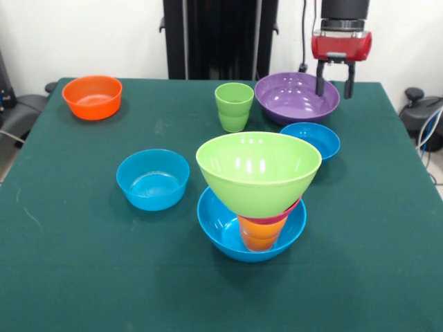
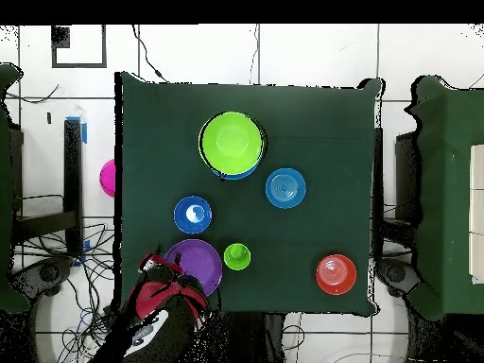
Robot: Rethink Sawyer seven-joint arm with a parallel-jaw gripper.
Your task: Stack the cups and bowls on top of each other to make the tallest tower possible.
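A tower stands near the table's front. A large blue bowl (image 1: 225, 232) holds an orange-yellow cup (image 1: 259, 234). A pink-red bowl (image 1: 285, 214) sits on the cup, and a large lime green bowl (image 1: 258, 169) sits tilted on top. From overhead the lime bowl (image 2: 232, 142) hides most of the rest. My gripper (image 1: 335, 83) is open and empty. It hangs over the right rim of the wide purple bowl (image 1: 291, 98), and it also shows overhead (image 2: 159, 267). The light green cup (image 1: 234, 106) stands upright left of the purple bowl.
One small blue bowl (image 1: 311, 139) lies in front of the purple bowl. Another blue bowl (image 1: 152, 179) lies left of the tower. A small orange bowl (image 1: 92, 97) sits at the far left corner. A pink object (image 2: 107, 178) lies off the table's edge in the overhead view.
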